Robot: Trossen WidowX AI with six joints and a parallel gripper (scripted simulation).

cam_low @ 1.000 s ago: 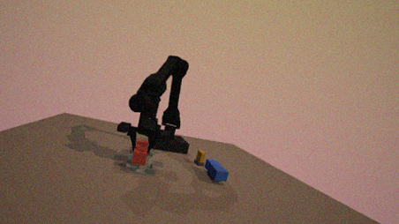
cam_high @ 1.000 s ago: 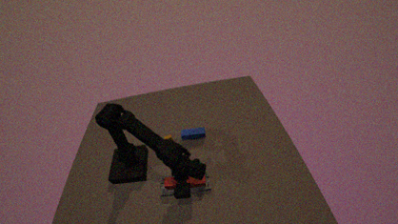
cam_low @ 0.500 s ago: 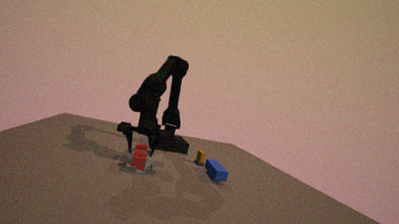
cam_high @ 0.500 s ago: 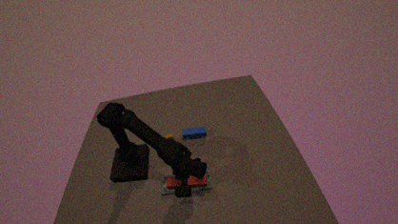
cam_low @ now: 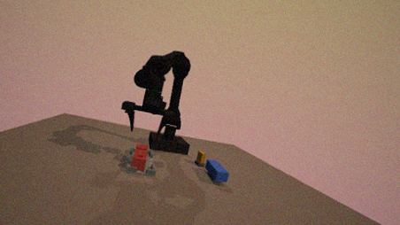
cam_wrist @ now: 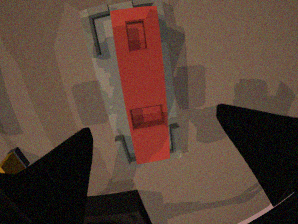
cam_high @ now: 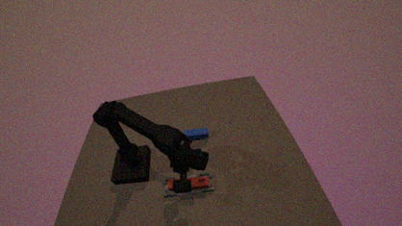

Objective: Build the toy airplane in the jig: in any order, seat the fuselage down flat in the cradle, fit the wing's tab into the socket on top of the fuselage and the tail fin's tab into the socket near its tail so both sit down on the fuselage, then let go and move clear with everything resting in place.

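The red fuselage (cam_high: 200,183) (cam_low: 140,158) (cam_wrist: 142,80) lies lengthwise in the grey jig (cam_high: 202,191) (cam_low: 148,173) (cam_wrist: 106,77) and looks level. Its two sockets face up and are empty in the wrist view. The blue wing (cam_high: 197,134) (cam_low: 217,171) lies on the table away from the jig. The orange-yellow tail fin (cam_low: 201,158) (cam_wrist: 13,162) stands near the wing; the arm hides it in the top view. My gripper (cam_low: 146,131) (cam_wrist: 156,121) is open and empty above the fuselage, its fingers spread to either side and clear of it.
The arm's dark base (cam_high: 132,171) (cam_low: 169,145) stands on the table (cam_high: 261,203) (cam_low: 285,210) behind the jig in the exterior view. The wing and fin lie to the jig's right in that view. The table's edges show in the top and exterior views.
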